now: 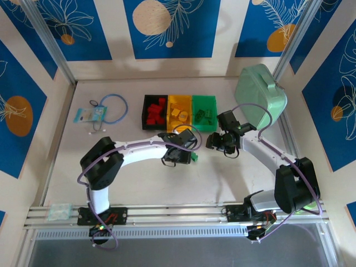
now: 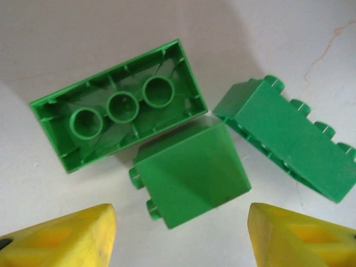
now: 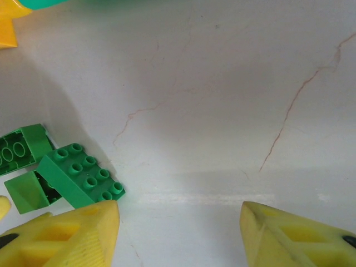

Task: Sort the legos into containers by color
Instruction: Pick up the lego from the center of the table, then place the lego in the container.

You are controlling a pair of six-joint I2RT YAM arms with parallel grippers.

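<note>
Ahead of the left pincer [image 2: 181, 240] lie green legos [image 2: 189, 172].

Lab cell w/ alu rails [image 1: 178, 214], printed panels [image 1: 172, 28]

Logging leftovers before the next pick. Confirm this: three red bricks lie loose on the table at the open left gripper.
Not red. The three bricks are green, as the left wrist view shows. The rest holds: they lie loose on the table at the open left gripper.
</note>
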